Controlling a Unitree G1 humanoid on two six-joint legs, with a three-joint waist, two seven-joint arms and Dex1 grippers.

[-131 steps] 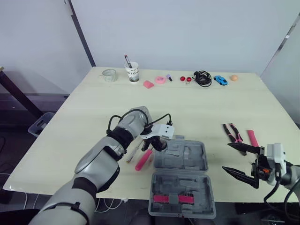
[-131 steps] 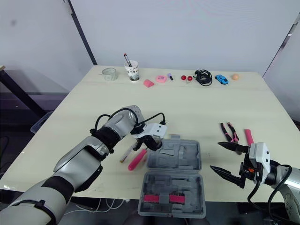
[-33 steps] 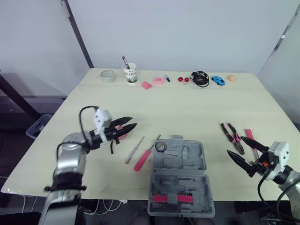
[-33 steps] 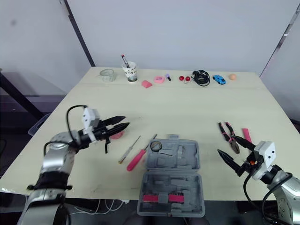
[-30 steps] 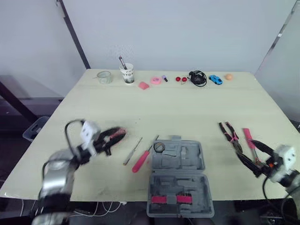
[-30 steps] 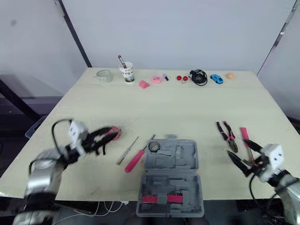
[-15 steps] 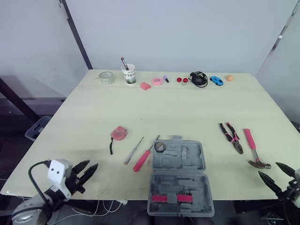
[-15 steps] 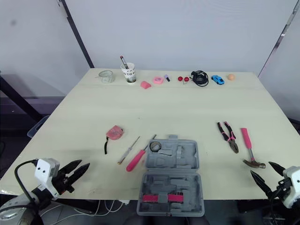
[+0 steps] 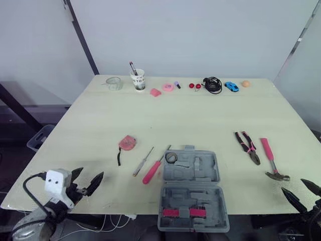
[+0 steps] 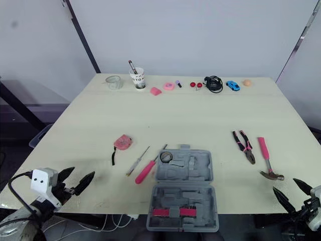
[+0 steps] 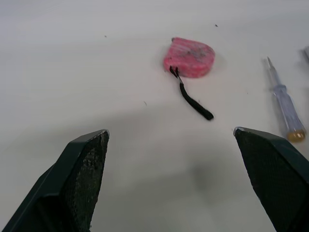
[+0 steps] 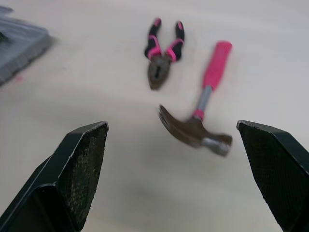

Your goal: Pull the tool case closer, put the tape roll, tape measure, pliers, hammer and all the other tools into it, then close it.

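Pale matte tabletop (image 9: 200, 115) is shown bearing the open grey moulded-plastic tool case (image 9: 193, 190) near its front edge, the pink-handled hammer (image 9: 269, 158) lying head-frontward, left gripper (image 9: 89, 176) and right gripper (image 9: 293, 185) both spread.

Both head cameras look down over the table (image 9: 200, 115); low wrist cameras face tape measure (image 11: 189, 57) and hammer (image 12: 214, 67).
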